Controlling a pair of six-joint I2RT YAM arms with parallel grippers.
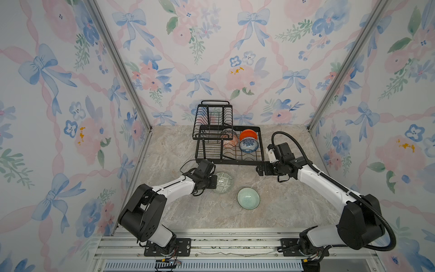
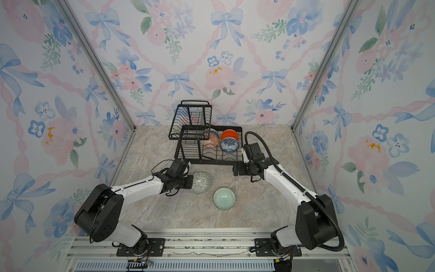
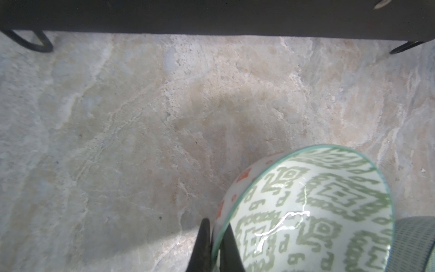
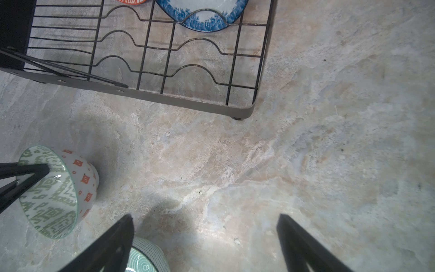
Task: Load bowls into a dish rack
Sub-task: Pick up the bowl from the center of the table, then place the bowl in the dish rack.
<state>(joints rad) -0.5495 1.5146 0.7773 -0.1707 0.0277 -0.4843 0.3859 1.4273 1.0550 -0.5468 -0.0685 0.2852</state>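
Pinching the rim of the green-patterned bowl [image 3: 317,212], one finger inside and one outside, the left gripper [image 3: 216,223] is clamped on it on the table [image 1: 282,207] near the dish rack [image 1: 235,162], I think for lifting, while the right gripper [image 4: 205,216] hangs wide apart.

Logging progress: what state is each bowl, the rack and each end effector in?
left end effector: shut on green-patterned bowl rim
green-patterned bowl: tilted
right end effector: open, empty
pale green bowl: upright on table
dish rack: upper basket empty
blue-and-white bowl: on edge in lower tray
orange bowl: on edge behind it
orange-patterned bowl: on edge in lower tray
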